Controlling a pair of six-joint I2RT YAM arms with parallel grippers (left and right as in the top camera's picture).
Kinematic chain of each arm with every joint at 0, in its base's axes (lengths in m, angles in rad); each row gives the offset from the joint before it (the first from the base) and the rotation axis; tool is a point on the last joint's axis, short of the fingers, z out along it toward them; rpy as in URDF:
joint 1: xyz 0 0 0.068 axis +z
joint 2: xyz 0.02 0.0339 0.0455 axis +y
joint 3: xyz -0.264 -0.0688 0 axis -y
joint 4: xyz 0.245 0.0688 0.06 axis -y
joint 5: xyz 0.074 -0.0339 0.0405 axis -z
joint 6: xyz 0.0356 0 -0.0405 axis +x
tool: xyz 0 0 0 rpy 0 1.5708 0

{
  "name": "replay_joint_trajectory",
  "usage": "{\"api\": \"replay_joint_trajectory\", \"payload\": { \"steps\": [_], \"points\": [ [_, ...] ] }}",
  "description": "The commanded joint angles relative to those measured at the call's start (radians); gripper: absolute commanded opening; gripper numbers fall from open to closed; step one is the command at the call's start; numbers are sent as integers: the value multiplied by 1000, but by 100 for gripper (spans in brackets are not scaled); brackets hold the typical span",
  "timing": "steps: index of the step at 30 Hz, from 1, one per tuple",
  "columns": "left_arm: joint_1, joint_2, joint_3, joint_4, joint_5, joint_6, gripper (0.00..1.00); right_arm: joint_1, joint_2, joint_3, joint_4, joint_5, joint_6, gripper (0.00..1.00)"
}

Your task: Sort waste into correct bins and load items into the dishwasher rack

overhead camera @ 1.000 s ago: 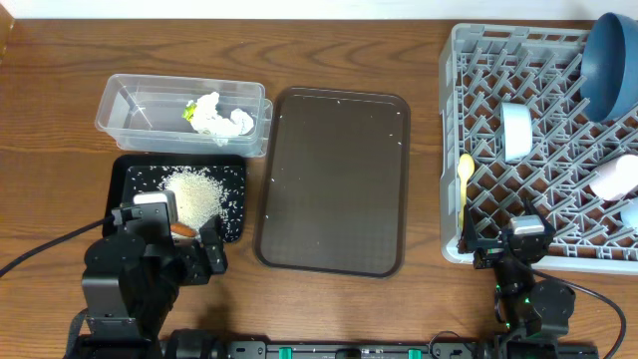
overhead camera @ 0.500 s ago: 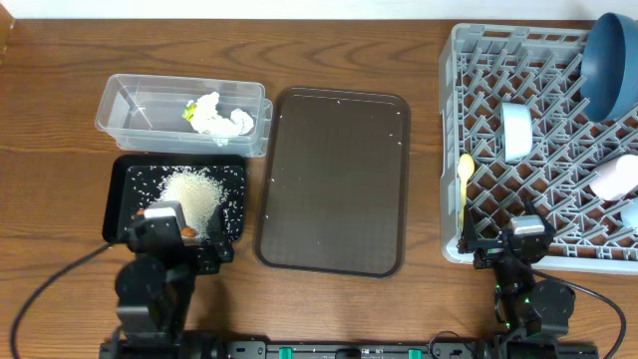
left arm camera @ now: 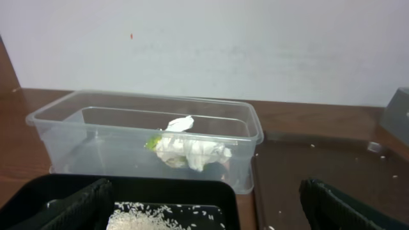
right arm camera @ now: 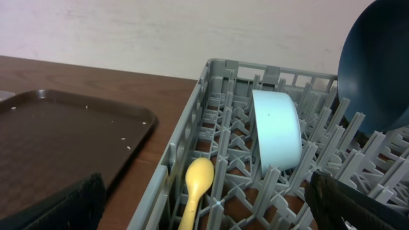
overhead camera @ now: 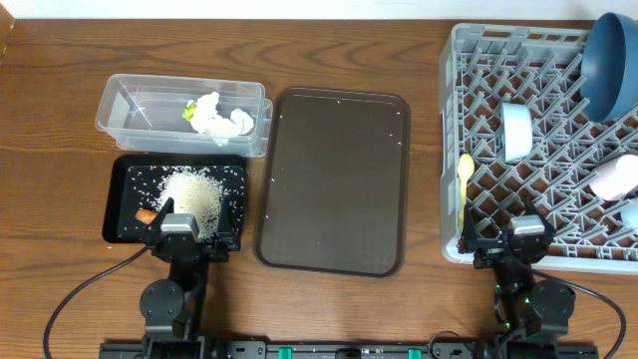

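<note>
A dark brown wooden table (overhead camera: 60, 60) with visible grain fills the scene under soft, even light. Behind it stands a plain off-white wall (left arm camera: 255, 45) bearing a tiny reddish speck (left arm camera: 131, 36), perhaps a mark.

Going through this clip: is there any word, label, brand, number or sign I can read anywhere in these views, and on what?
No readable text in any view.
No print shows on the clear rectangular plastic tub, the shallow black rectangular tray, the dark brown serving tray or the grey plastic rack.
The small yellow-green wrapper is too small and too hidden by the tissue to tell whether it bears print.
</note>
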Motion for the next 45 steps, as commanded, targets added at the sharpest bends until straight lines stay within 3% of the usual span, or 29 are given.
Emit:
{"api": "replay_joint_trajectory", "payload": {
  "steps": [1,4,45],
  "points": [
    [6,-28,-27,-28,-12,43,94,4,-7,-1,-6,3,-5,99],
    [6,-31,-27,-109,-12,42,94,4,-7,-1,-6,3,-5,99],
    [6,-29,-27,-106,-19,42,95,4,-6,-1,-6,3,-5,99]
  ]
}}
